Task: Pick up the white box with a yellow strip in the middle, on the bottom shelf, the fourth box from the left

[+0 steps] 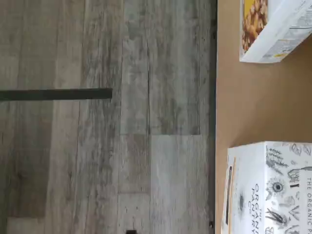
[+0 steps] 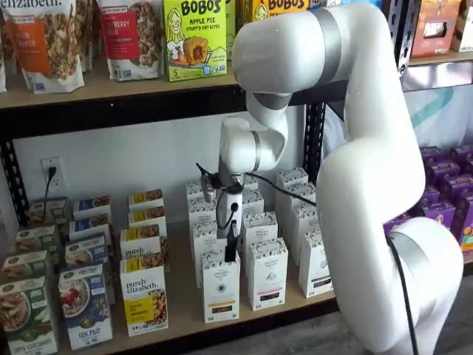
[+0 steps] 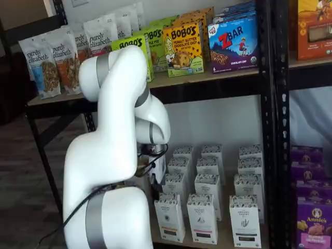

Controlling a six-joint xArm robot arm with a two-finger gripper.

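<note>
Hanging above the front row of white cartons on the bottom shelf (image 2: pixel 185 316), the claw (image 2: pixel 230 248), one black finger seen side-on in a shelf view. Spread as wide as it goes, with nothing between the fingers. Standing upright at the front edge just under it, the white box (image 2: pixel 220 287) with the pale yellow band, between a purely elizabeth box (image 2: pixel 144 297) and a same-shaped carton with a pink band (image 2: pixel 267 274). Seemingly not touched by the claw, though hard to tell from this angle. In the wrist view, the speckled top of a white carton (image 1: pixel 273 187) on the tan board, grey plank floor (image 1: pixel 97 146) beyond the rail.
</note>
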